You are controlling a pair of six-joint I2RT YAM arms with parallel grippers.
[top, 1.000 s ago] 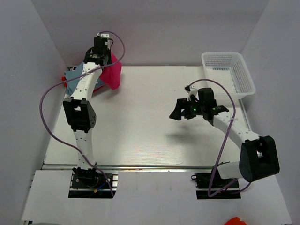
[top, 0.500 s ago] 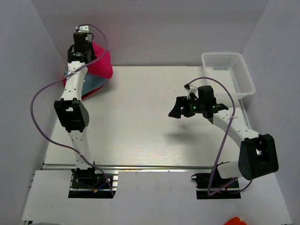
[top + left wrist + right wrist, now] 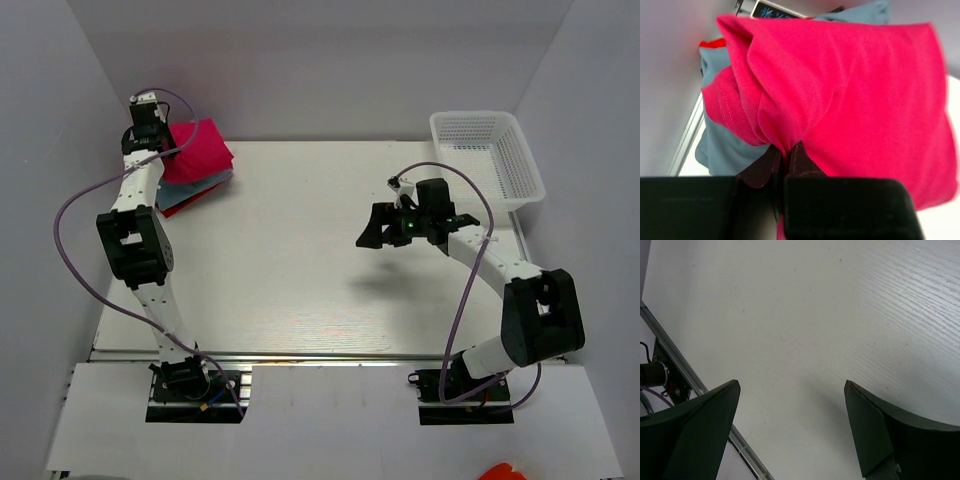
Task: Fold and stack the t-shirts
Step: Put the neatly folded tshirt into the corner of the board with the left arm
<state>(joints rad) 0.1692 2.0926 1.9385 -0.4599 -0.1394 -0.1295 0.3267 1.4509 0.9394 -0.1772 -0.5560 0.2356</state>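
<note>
**Left gripper (image 3: 786, 150) pinching the magenta-pink t-shirt (image 3: 850, 90) at the far-left corner of the table (image 3: 300, 270); right gripper (image 3: 791, 385) spread wide over bare wood.**

We see the left fingers pressed together on a bunched ridge of the soft knit, which gathers into deep folds at the pinch and spreads smooth and roughly square beyond. It lies over the light blue-grey t-shirt (image 3: 720, 145), and a sliver of the red t-shirt (image 3: 710, 44) shows by the wall. The right gripper's dark, wedge-shaped fingers hold nothing above the white, finely grained surface, well apart from the white mesh basket (image 3: 525, 175) at the far-right corner.
</note>
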